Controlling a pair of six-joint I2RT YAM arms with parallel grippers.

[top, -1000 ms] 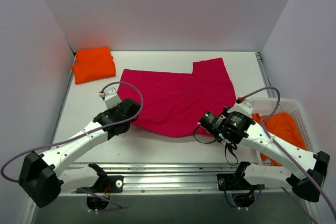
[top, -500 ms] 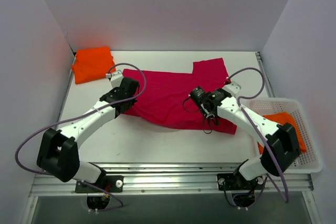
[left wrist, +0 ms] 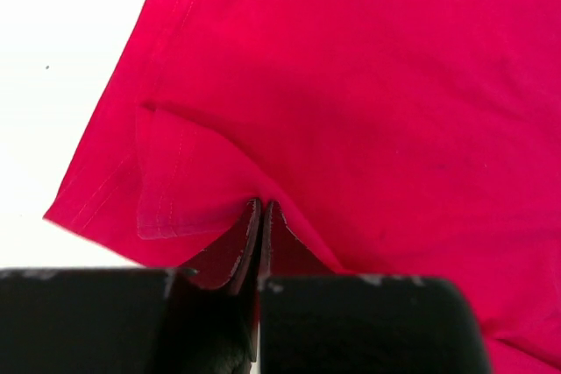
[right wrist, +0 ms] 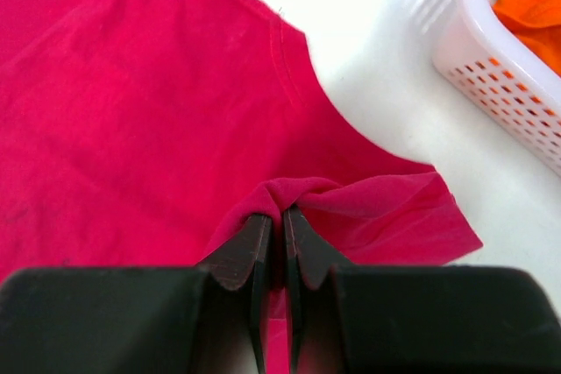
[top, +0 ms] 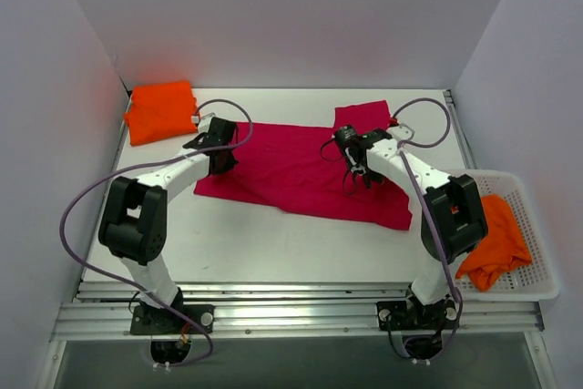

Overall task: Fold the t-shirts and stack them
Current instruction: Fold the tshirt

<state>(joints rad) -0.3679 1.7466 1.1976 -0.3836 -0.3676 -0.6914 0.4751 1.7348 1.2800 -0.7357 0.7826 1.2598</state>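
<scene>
The crimson-pink t-shirt point(top: 296, 170) lies across the middle of the table, its near part doubled over toward the back. My left gripper point(top: 222, 158) is shut on a pinched fold of it near the left hem point(left wrist: 261, 205). My right gripper point(top: 353, 167) is shut on a bunched fold of the same shirt point(right wrist: 282, 209) close to the sleeve. A folded orange t-shirt point(top: 162, 111) rests at the back left corner. Another orange t-shirt point(top: 496, 236) lies crumpled in the basket.
A white plastic mesh basket point(top: 537, 291) stands at the table's right edge; its corner point(right wrist: 478, 45) shows in the right wrist view. White walls close in the back and both sides. Purple cables loop above both arms.
Both arms have reached toward the back with the crimson-pink shirt's near edge in their grip, so that edge now lies folded over the rest of the shirt. Both grippers have stayed shut.
</scene>
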